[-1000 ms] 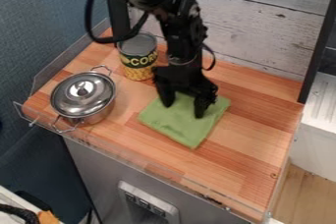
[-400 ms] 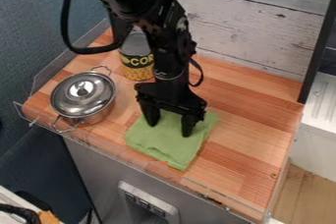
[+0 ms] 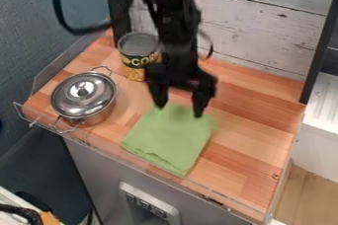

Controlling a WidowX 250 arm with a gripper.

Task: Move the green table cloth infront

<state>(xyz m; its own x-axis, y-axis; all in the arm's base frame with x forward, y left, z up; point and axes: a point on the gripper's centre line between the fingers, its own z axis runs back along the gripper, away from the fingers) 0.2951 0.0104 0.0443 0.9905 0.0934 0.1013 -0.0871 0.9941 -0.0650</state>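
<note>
The green cloth, about as long as wide, points a corner frontward near the spread hand.

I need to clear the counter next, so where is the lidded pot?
In the camera view, the lidded pot sits at the left of the wooden counter, left of the green cloth and nearer the front edge than the corn can.

Pot and lid: polished metal, glossy, smooth. Corn can: dull metal top, printed label round the side. Cloth: soft fabric, matt, lightly creased. Countertop: wood, smooth, faint sheen. Planked wall: painted wood look, matt, knotted and weathered. Edge guard: clear plastic, glossy. Blue wall: matt, finely textured.
</note>
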